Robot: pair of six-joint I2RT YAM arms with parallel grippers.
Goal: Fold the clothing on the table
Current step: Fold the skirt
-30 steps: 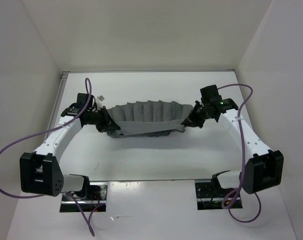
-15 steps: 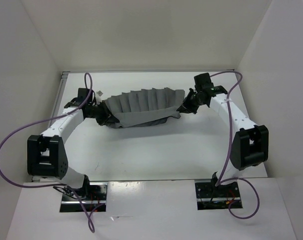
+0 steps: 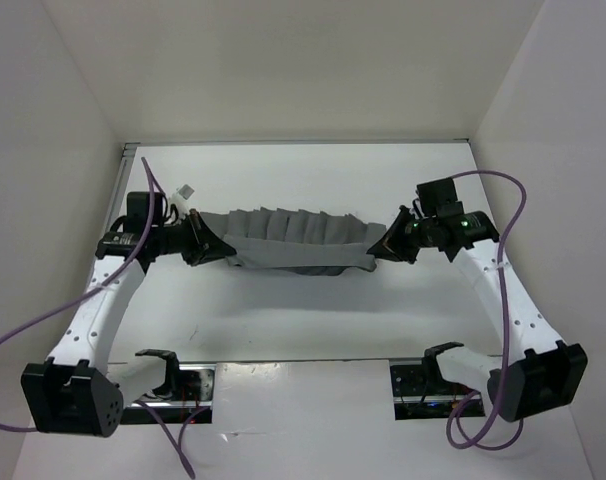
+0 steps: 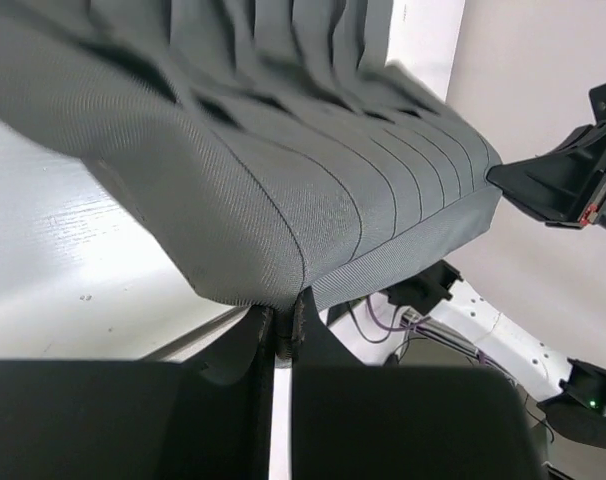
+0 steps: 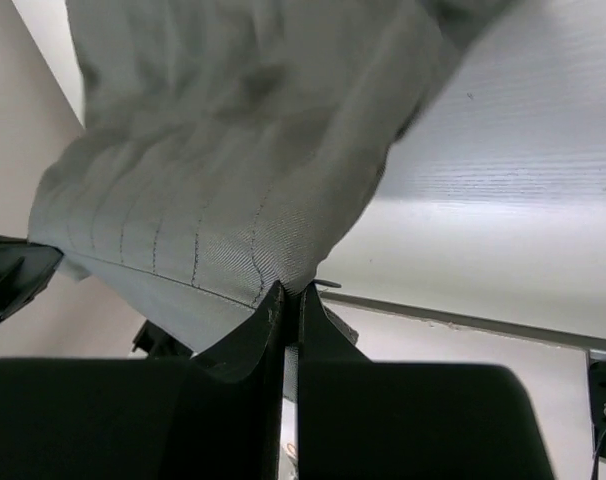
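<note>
Table (image 3: 303,320), white, walled; grey clothing (image 3: 293,235) strung between two grippers, top edge pulled nearly straight well above surface. Fabric looks soft, light, limp and pleated; likely best held at hem corners and kept taut. Left gripper (image 4: 283,310) pressed together, pinching hem at fingertips; right gripper (image 5: 291,292) likewise pinching opposite hem

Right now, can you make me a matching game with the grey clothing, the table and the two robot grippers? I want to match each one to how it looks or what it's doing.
Things:
1. clothing
2. table
3. left gripper
4. right gripper

Descriptions:
A. white and flat
B. shut on the clothing's right end
C. grey and pleated, stretched between both grippers
D. shut on the clothing's left end

Pairs: 1-C, 2-A, 3-D, 4-B
</note>
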